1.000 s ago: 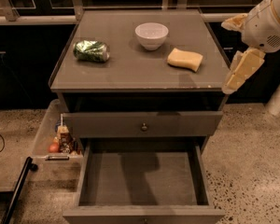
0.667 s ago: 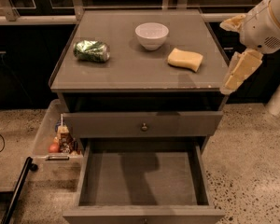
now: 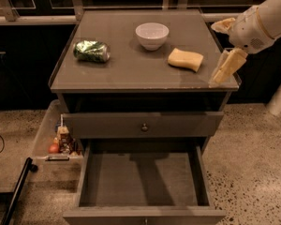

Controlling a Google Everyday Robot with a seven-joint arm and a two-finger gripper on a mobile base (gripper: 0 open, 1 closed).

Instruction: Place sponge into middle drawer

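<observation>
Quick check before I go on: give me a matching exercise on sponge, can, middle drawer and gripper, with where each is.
1 sponge
2 can
3 middle drawer
4 gripper

A pulled open, below the cabinet top
B at the top's right edge, fingers open
C on its side, top's left
D flat on the top, right of the bowl

Pairs: 1-D, 2-C, 3-A, 4-B

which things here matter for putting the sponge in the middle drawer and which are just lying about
For the job:
pale-yellow rectangular sponge on the cabinet top
open grey-brown middle drawer
robot's hand, open, right of the sponge at the top's edge

Just lying about:
white round bowl
shiny green can on its side
floor bin of small items
</observation>
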